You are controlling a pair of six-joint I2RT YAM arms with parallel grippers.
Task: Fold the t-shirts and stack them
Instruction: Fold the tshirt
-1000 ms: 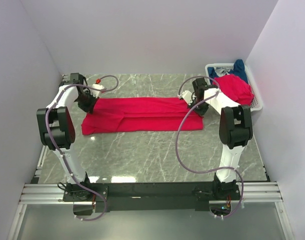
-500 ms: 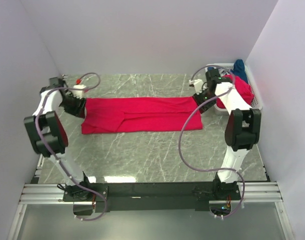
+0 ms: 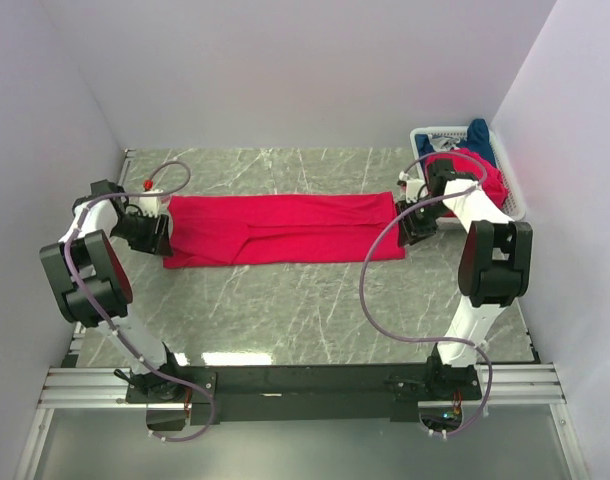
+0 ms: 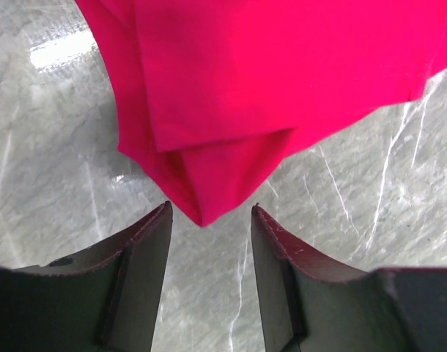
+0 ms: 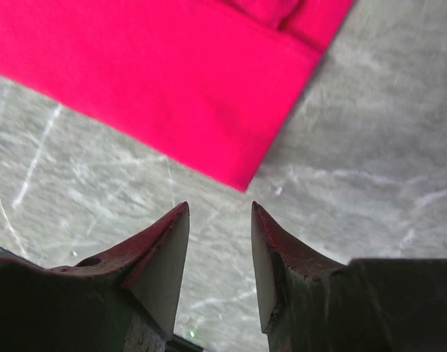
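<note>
A robotics lab cell: bare white walls (image 3: 285, 70) around a marble-patterned table (image 3: 305, 310), robot arms (image 3: 85, 270) bolted to an aluminium rail (image 3: 85, 385).

Red t-shirt (image 3: 285, 228) stretched long across my bench (image 3: 315, 300), a gripper at each end.
It lies flat as a folded strip, with my left gripper (image 3: 157, 232) at its left end and my right gripper (image 3: 413, 222) at its right. At the far right corner, a white basket (image 3: 426, 136) holds a second red t-shirt (image 3: 492, 183) and a blue t-shirt (image 3: 479, 135).

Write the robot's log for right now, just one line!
shirt: folded long, flat on table | left end effector: open, empty | right end effector: open, empty
</note>
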